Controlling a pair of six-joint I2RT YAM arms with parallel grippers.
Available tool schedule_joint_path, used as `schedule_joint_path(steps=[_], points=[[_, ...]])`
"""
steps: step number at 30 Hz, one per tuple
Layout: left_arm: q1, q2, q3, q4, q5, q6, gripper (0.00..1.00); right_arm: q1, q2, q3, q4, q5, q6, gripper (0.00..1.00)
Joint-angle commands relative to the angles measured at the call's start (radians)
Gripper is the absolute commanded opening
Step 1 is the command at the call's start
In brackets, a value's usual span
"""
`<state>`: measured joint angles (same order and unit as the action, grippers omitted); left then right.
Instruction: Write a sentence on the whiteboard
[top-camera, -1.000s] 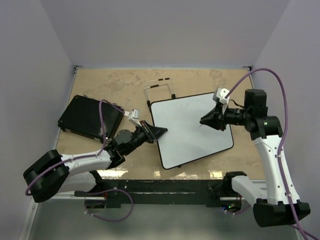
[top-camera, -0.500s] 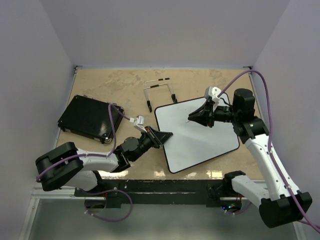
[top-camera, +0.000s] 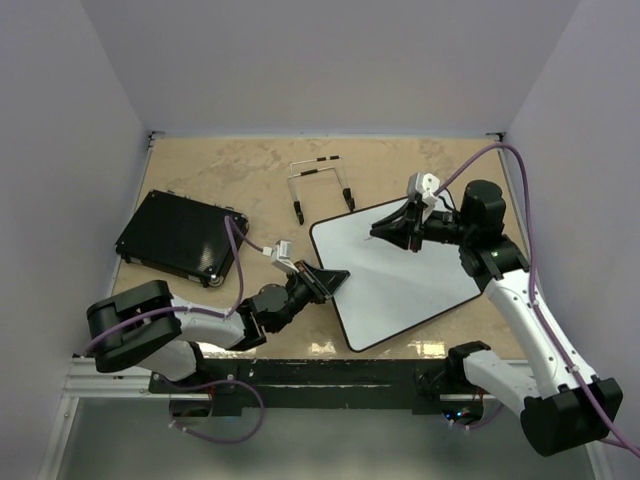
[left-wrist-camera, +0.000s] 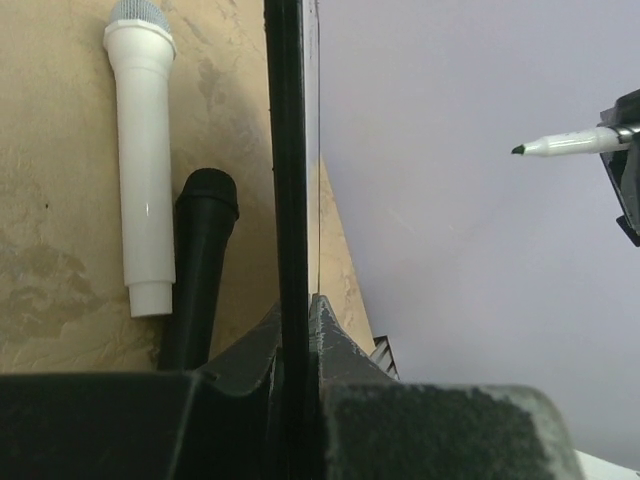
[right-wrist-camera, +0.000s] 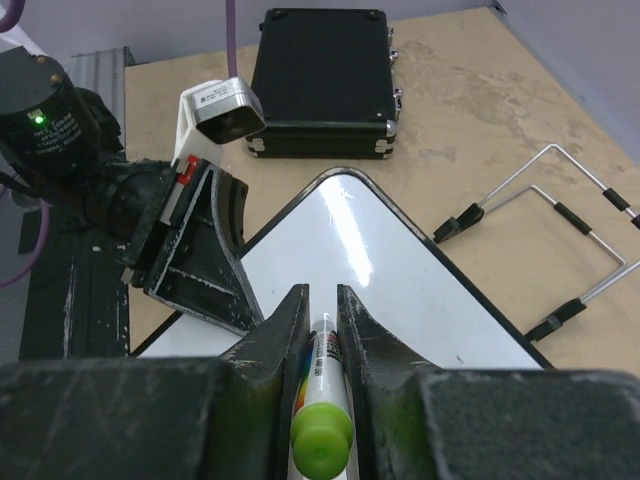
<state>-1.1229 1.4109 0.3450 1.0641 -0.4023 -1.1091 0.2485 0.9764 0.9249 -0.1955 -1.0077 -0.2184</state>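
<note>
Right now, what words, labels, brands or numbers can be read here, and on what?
None legible.
whiteboard: blank, no writing yet.
marker in the right pincer: coloured label, print too blurred.
white camera block: any print too small.

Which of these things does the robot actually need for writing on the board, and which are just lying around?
In use:
whiteboard, nothing written on it yet
green-capped marker, held in the right gripper
left gripper, clamped on the board's edge

Lying about:
black case
wire stand
white microphone
black microphone
</note>
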Motion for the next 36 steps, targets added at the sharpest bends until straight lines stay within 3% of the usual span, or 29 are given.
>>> schedule_joint_path(steps=[1, 8, 22, 36], points=[[-0.032, 0.069, 0.08, 0.148, -0.092, -0.046, 0.0, 0.009, 0.027, -0.035, 0.116, 0.011, 0.004, 0.0], [-0.074, 0.111, 0.117, 0.129, -0.13, -0.04, 0.0, 0.009, 0.033, -0.024, 0.03, -0.058, -0.105, 0.0], [-0.155, 0.149, 0.104, 0.204, -0.24, 0.012, 0.0, 0.0, -0.012, 0.008, -0.156, -0.043, -0.251, 0.0], [-0.158, 0.097, 0.103, 0.08, -0.227, 0.034, 0.0, -0.02, 0.002, 0.075, -0.289, -0.042, -0.312, 0.0]])
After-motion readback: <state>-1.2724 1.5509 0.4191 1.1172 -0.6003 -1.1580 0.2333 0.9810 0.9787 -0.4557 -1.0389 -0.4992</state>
